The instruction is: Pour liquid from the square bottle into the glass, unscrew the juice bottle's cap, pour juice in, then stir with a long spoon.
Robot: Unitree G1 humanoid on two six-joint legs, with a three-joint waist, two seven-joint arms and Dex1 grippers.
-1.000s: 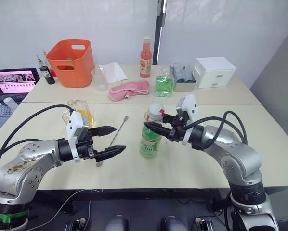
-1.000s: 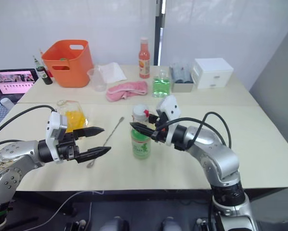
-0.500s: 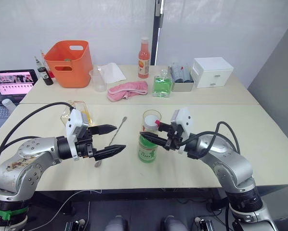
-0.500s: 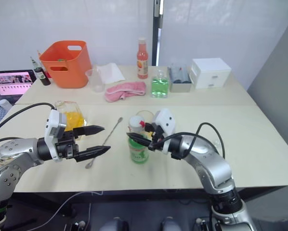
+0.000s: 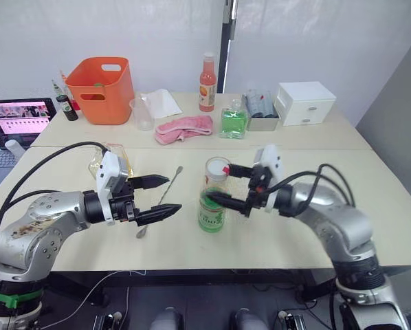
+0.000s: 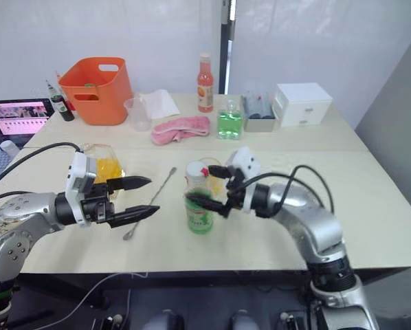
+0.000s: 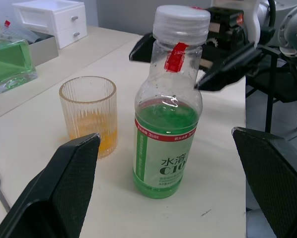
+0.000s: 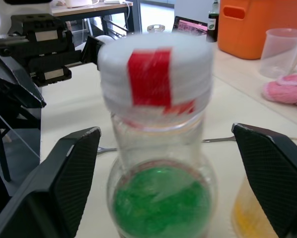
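A: What do we log around the work area?

B: On the far table [image 5: 343,130] we have an orange bucket [image 5: 100,89], a cloudy plastic cup [image 5: 142,113], a pink cloth [image 5: 185,128], a tall orange-red bottle [image 5: 207,73], a square bottle with green contents [image 5: 233,120] and a white drawer box [image 5: 306,102]. A laptop [image 5: 16,118] sits at the far left. Nothing stands between the grippers and the juice bottle [image 5: 212,197].

A: Where's that bottle?

B: Upright on the near table, about centre, white cap [image 7: 181,21] on, a red tape strip on the cap and neck, pale green juice [image 7: 167,134] filling it to about the shoulder. The glass [image 7: 90,114] stands just behind it on the far side, apart from it, with a little yellow-orange liquid [image 7: 98,140] at the bottom.

A: Right gripper?

B: We see the right gripper [image 5: 234,185] just right of the bottle, fingers spread wide, one near cap height, the other lower by the body. The bottle sits between the finger tips; whether they touch it we can't tell.

A: Left one?

B: The left gripper [image 5: 165,194] is left of the bottle and apart from it, fingers spread, holding nothing. The long spoon [image 5: 161,198] lies flat on the table under its tips, bowl toward the near edge. The square bottle [image 5: 114,162] with yellow-orange contents stands behind the left arm.
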